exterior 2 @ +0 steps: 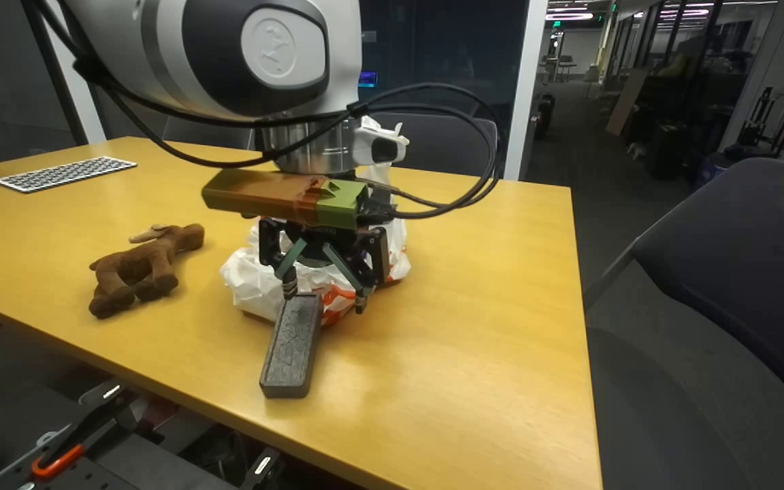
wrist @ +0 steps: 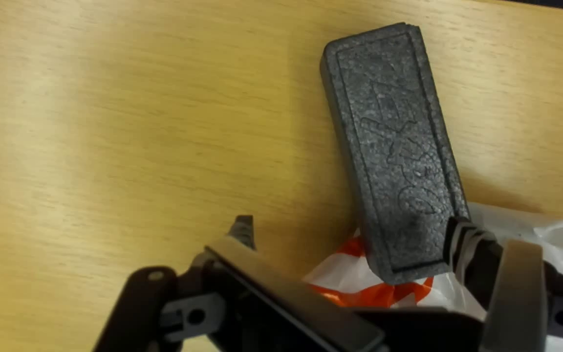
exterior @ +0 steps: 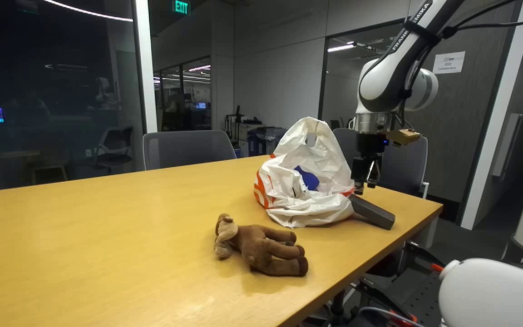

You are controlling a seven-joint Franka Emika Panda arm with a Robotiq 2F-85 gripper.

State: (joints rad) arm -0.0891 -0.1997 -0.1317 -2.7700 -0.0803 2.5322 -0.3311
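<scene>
Spread jaws just above one end of a dark grey block (wrist: 394, 142).

In an exterior view the block lies at the jaws' 7 o'clock on the tabletop (exterior 2: 460, 327), that end over the edge of a white bag (exterior 2: 250, 279); a brown plush animal (exterior 2: 140, 257) lies at the block's 10 o'clock. In the wrist view one fingertip (wrist: 469, 244) overlaps the block's 5 o'clock corner; whether they touch cannot be told.

Tbl (exterior: 120, 240): bag (exterior: 304, 212), blk (exterior 2: 291, 346), toy (exterior: 259, 250), kybd (exterior 2: 65, 174).

Block (wrist: 399, 146) touching bag (exterior: 302, 212), toy (exterior: 261, 247) on table (exterior: 120, 250)
</scene>
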